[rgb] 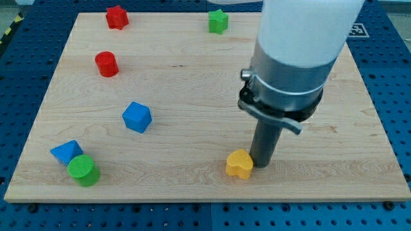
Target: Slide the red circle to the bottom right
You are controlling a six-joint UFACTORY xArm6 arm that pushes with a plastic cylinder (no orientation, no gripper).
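The red circle [106, 64] stands at the view's upper left of the wooden board [192, 77]. My tip [261, 164] rests on the board at the lower middle-right, touching the right side of a yellow block [239, 164]. The tip is far to the right of and below the red circle.
A red star [117, 17] sits at the top left, a green star [218, 21] at the top middle. A blue cube-like block [137, 117] is left of centre. A blue triangular block [66, 152] and a green cylinder [83, 170] touch at the bottom left.
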